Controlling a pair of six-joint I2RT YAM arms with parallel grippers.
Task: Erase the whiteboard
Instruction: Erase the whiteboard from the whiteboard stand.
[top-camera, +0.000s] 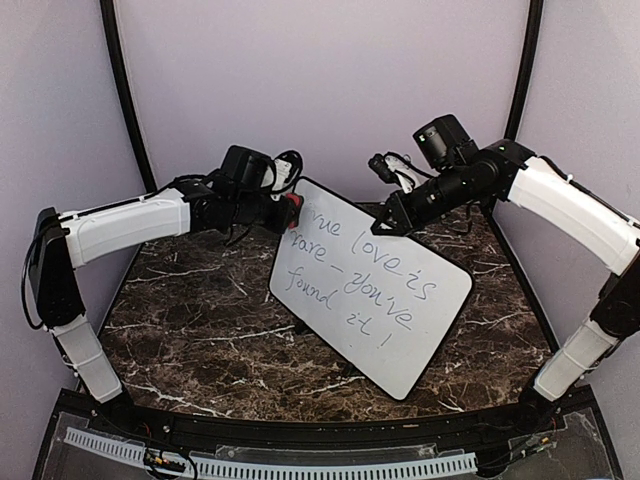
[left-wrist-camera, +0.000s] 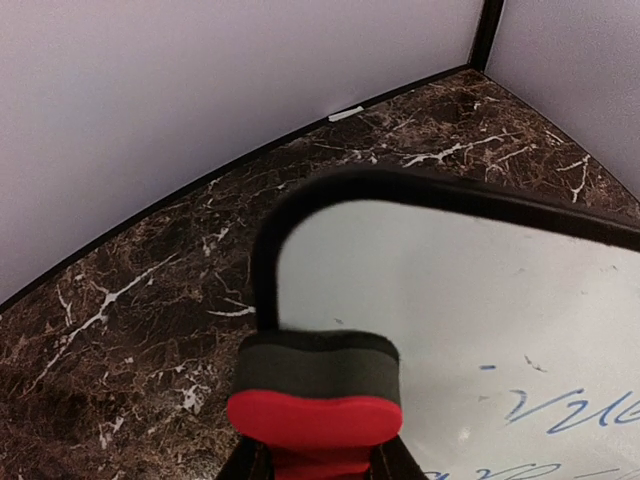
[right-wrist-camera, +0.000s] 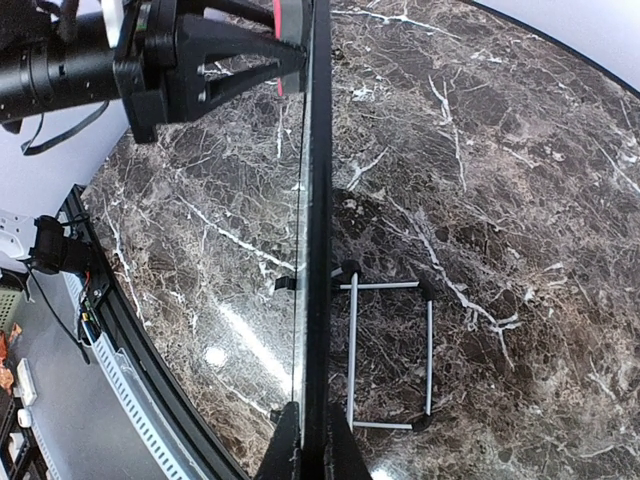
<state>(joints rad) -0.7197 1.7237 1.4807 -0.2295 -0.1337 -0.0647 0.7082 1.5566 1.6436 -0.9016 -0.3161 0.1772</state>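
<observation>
Whiteboard (top-camera: 371, 290) stands tilted on the marble table (top-camera: 190, 320), one long edge down and its written face turned toward my bases. It is not lying flat.

Right gripper (top-camera: 392, 214): clenched on the whiteboard's upper edge, near the middle of that edge. The right wrist view shows the thin black rim edge-on, pinched between the fingers. I take this as the bracing hold.

Left gripper (top-camera: 284, 211): clamped on the red eraser (top-camera: 293, 209), red backing toward the jaws and dark felt facing out. The eraser sits at the whiteboard's upper left corner, at or just over the rim. I cannot tell whether the felt is pressing on the surface.

Wire stand (right-wrist-camera: 390, 355): a small rectangular frame lying on the table behind the whiteboard, touching it.

Progress, as I judge it:
- Setup is done, with the whiteboard steadied and the eraser in hand at the starting corner.
- The patch of whiteboard just beside the eraser is blank in the left wrist view.
- Blue-grey handwriting runs in three slanting lines across the whiteboard's middle and lower part, and nearly all of it is legible.
- The first letter nearest the eraser is hidden or gone. I cannot say which.

Left to do: nearly all of it. The eraser has to work from this corner through every line, down to the whiteboard's bottom edge.
</observation>
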